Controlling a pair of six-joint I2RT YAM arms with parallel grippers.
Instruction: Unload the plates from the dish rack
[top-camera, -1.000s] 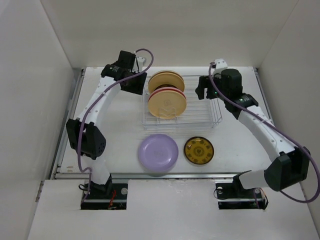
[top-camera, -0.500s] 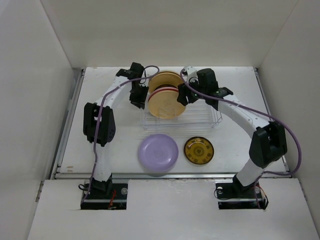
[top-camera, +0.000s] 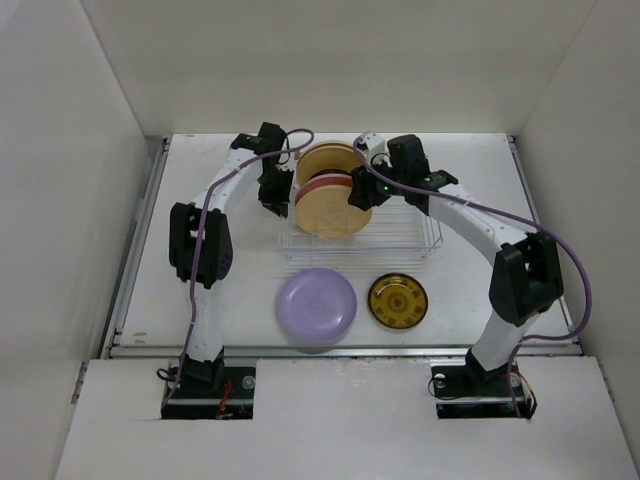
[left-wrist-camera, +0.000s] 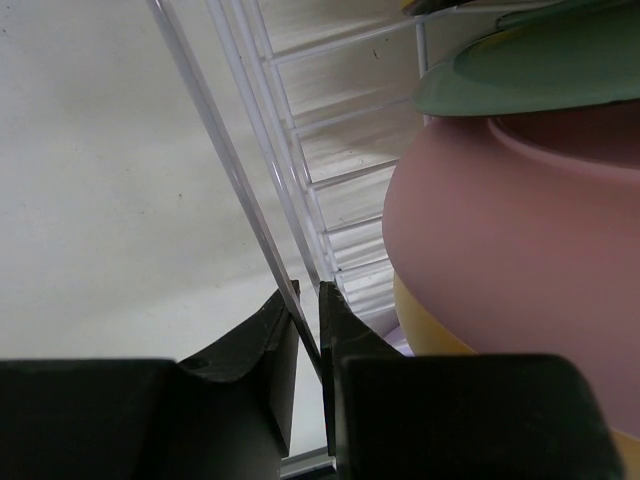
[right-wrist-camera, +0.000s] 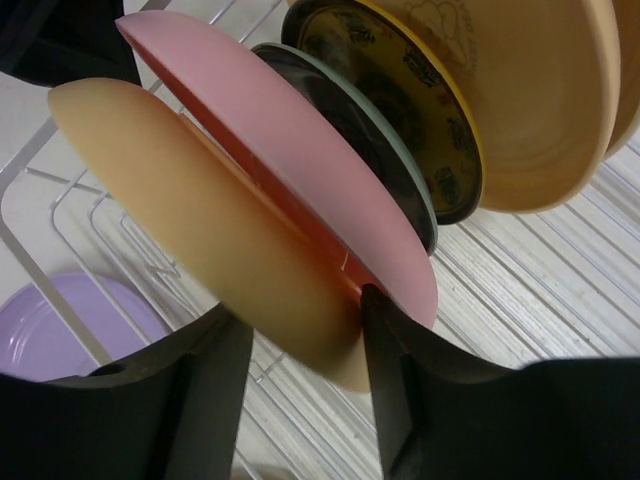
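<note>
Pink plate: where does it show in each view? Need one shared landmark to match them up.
Top external: the pink plate stands in the dish rack, a thin reddish band mid-stack.
Left wrist: it fills the right side.
Right wrist: it runs from upper left to centre, second plate from the camera.
Shared landmark: the dish rack's silver wires, also in the left wrist and right wrist views.
</note>
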